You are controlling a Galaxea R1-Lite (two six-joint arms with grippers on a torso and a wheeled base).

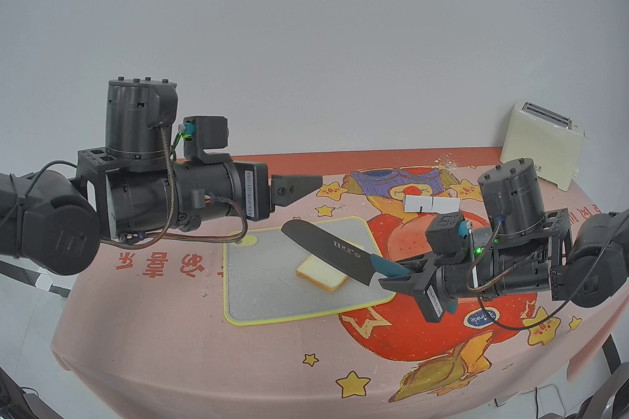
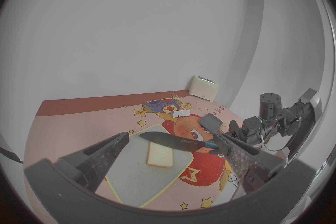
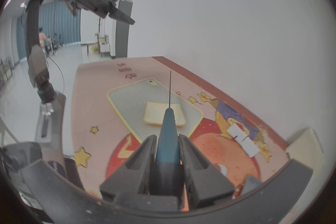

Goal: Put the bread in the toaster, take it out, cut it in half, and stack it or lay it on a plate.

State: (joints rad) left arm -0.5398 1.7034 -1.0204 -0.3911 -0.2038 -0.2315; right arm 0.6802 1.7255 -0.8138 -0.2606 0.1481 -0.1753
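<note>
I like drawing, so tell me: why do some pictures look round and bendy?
Left wrist view and right wrist view: a fisheye lens rounds them, darkens the corners and curves the table. Head view: less bending, soft even light, no hard shadow on the cutting board under the knife or bread.

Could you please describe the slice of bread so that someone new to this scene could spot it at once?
On the pink cartoon tablecloth lies a grey cutting board with a yellow rim. The bread lies flat on that board, near its right end, beneath the dark knife held by the right pincer. It is the only pale, square thing on the board.
</note>
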